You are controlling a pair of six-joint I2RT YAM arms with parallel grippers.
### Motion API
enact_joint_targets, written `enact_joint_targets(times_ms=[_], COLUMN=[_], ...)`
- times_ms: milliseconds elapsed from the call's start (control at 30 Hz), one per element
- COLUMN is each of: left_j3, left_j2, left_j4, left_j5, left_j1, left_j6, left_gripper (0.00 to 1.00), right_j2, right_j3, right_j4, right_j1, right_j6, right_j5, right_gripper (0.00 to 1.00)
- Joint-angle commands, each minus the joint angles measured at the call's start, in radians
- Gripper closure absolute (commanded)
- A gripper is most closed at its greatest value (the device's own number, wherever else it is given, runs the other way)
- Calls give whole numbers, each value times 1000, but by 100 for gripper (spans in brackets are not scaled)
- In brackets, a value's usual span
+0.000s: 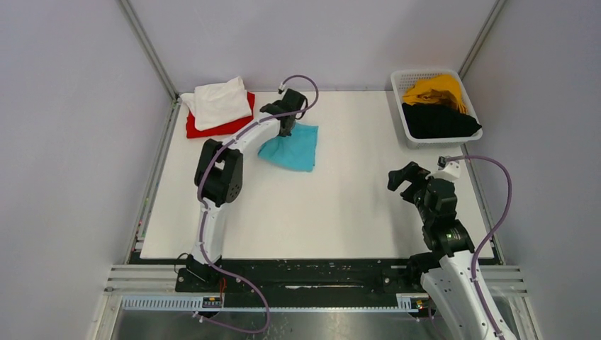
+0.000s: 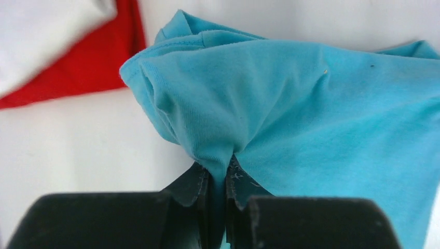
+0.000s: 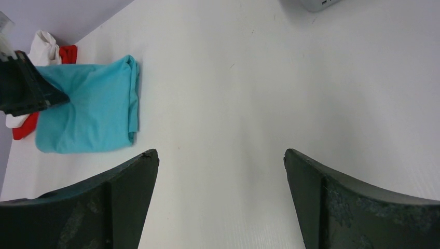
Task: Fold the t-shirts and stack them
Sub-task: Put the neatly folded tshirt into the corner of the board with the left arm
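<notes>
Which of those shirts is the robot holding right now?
The turquoise t-shirt, pinched in the left gripper. White and red lie stacked at the far-left corner; yellow and black sit in the basket.

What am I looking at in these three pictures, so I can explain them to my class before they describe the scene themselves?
Two robot arms are bolted at the near edge of a white table. The wide picture comes from a fixed camera above and behind them; the other two come from a camera on each wrist, so the dark shapes at the bottom are that arm's own fingers. The left gripper is shut on a pinch of the turquoise t-shirt. The right gripper is open above the table, holding nothing. Far left, a white t-shirt lies on a red t-shirt. Far right, a mesh basket holds a mustard yellow t-shirt and a black t-shirt.
</notes>
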Motion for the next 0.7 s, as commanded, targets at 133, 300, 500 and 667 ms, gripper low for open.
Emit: enact_joint_targets(times_ms=[133,300,500,667], left_j3=[195,248,381,472], left_j2=[-2,2,40,47], left_j4=[43,94,70,65], left_j5=[-148,-122,-62,36], left_j1=[96,157,211,234], left_j6=[167,262,330,365], left_gripper=[100,100,100,100], right_j2=[26,47,90,112], right_j3=[-7,-9,-7,-1], right_j4=[43,59,64,65], right_j1=[-3,-3,-2,-3], right_j6=[-6,-6,-9,-12], right_j5=[34,37,44,52], right_gripper=[1,1,1,2])
